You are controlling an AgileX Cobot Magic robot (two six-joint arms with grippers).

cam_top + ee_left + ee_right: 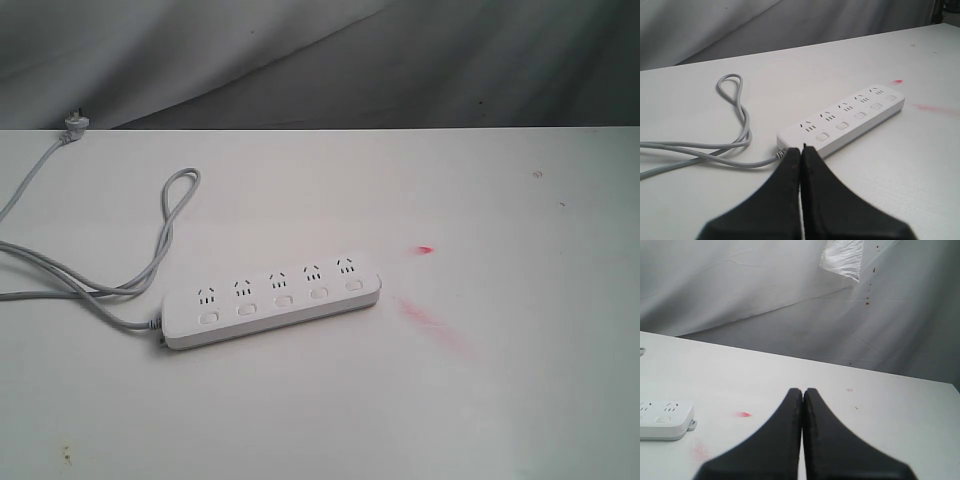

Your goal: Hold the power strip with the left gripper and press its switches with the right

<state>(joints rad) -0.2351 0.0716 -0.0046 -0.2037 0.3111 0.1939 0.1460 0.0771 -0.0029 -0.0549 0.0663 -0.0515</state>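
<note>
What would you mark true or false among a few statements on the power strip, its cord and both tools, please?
1. The long white plastic power strip lies flat on the white table. True.
2. The black left tool clamps the strip. False: it is shut on nothing, short of the strip.
3. Five small white push buttons run along the strip. True.
4. The grey-white cord lies straight. False: it forms a loop.
5. The black right tool is open. False: it is shut.

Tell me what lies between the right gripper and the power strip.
In the right wrist view, only bare white table with a small red mark lies between the right gripper and the power strip.
</note>
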